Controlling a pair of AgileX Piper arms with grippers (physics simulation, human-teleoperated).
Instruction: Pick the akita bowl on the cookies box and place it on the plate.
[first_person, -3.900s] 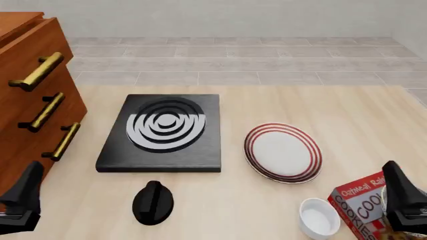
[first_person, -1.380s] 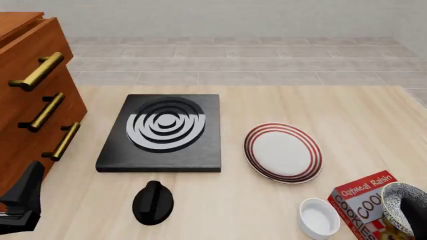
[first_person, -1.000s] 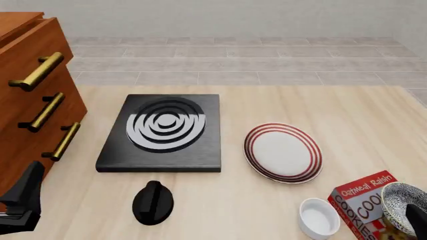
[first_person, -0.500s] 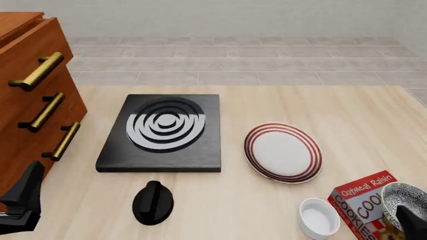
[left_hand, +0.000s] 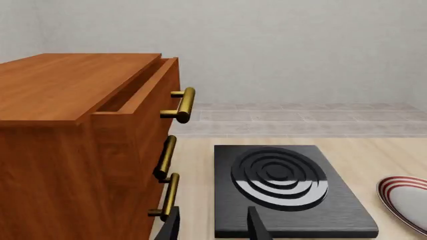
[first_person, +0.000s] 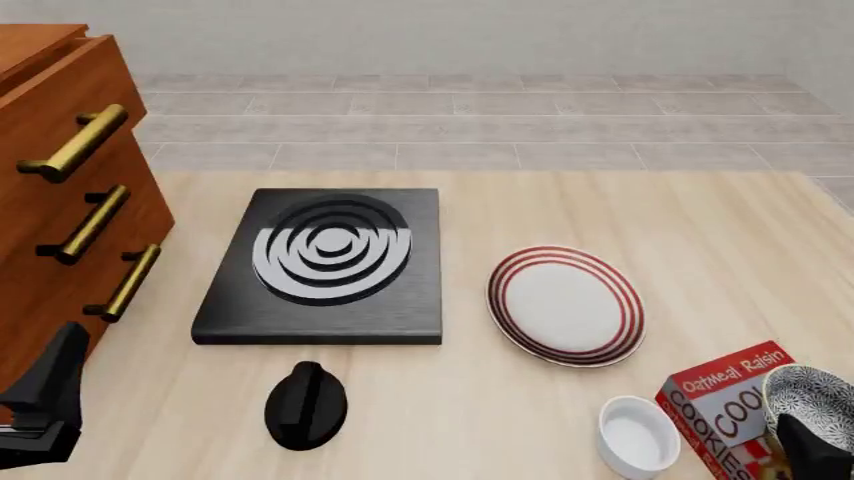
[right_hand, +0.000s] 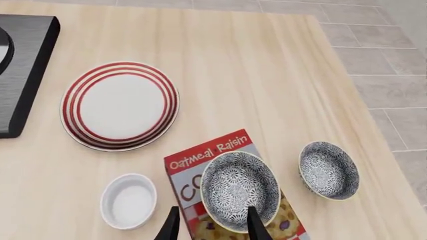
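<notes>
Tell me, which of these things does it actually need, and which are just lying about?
Needed:
- akita bowl on the cookies box
- plate
- right end effector, open above that bowl

Lying about:
- second patterned bowl on the table
- white bowl
- stove
- black knob
- drawer cabinet
</notes>
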